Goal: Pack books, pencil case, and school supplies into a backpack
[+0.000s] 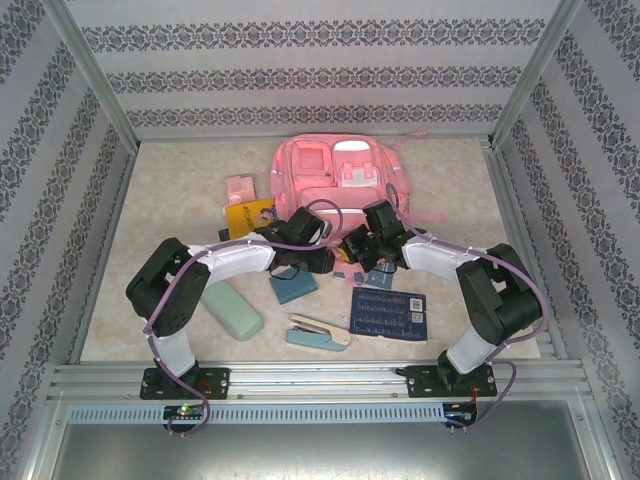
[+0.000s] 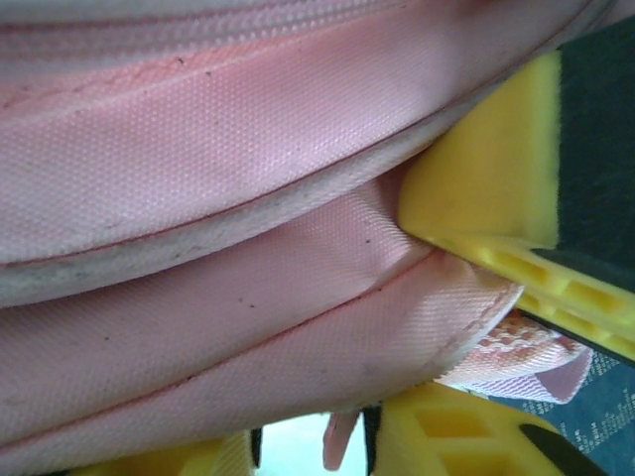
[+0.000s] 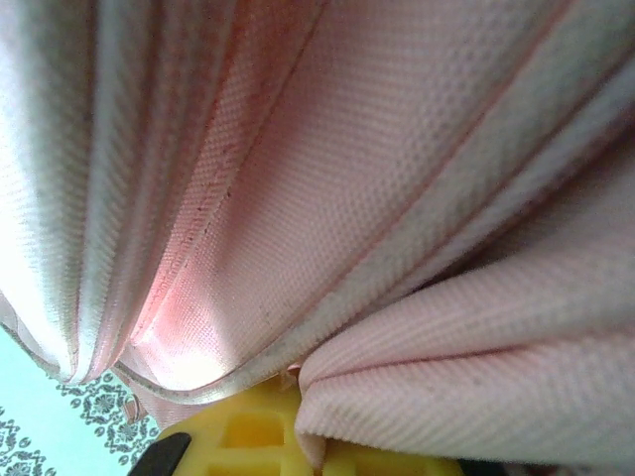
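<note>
My right gripper is pinched on the near edge of the large pink fabric backpack just ahead, my left gripper slightly spread round a neighbouring fold — likely to lift its mouth open — flat navy book waiting nearer me.

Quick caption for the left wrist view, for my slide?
Close-up: pink backpack fabric and piped seam bulging between the left gripper's yellow fingers.

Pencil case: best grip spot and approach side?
Probably the pencil case mid-length, jaws across its narrow width, coming straight down from above. It lies flat on the table, long axis diagonal; both long sides look free, while the rounded ends would likely slip. It sits on the left arm's side.
</note>
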Available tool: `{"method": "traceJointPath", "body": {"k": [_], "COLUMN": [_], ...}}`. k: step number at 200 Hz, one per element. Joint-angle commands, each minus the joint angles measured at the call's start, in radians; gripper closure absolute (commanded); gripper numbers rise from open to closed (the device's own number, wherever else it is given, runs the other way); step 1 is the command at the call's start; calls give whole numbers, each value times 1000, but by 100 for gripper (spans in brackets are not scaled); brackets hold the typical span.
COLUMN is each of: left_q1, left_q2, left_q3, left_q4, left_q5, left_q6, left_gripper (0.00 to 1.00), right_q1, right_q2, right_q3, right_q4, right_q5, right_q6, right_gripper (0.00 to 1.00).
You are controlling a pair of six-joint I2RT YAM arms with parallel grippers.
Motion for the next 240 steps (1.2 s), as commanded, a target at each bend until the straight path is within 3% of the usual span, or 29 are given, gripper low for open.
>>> {"method": "traceJointPath", "body": {"k": [1,40,108,129,151,186,206,240], "left_q1": [-12,2,3,3,3,2,2,-1], "left_q2": [22,42,58,58,55,56,61,84], "left_q3": [-28,-54,-66,-82,-97,-110,-115,-102], "left_q4": [47,104,145,158,164,167,175,187], "left_q5": [-4,19,67,73,66,59,55,63], "left_q6": [-7,-20,-37,-45,-48,-43,-42,-42], "left_gripper": [63,63,87,85,72,70,72,86], "right_q1": [9,9,9,7,7,8,10,11], "right_q2": [24,28,40,45,44,44,48,55], "right_q3": [-17,-11,-8,-6,-3,-1,-2,-1], "right_q4": [22,25,30,35,35,36,41,46], "right_q5": [3,-7,-12,-15,-17,-18,-19,-22], "right_q6": [-4,-4,-3,1,3,6,8,13], "right_gripper": [100,100,100,100,100,100,100,100]}}
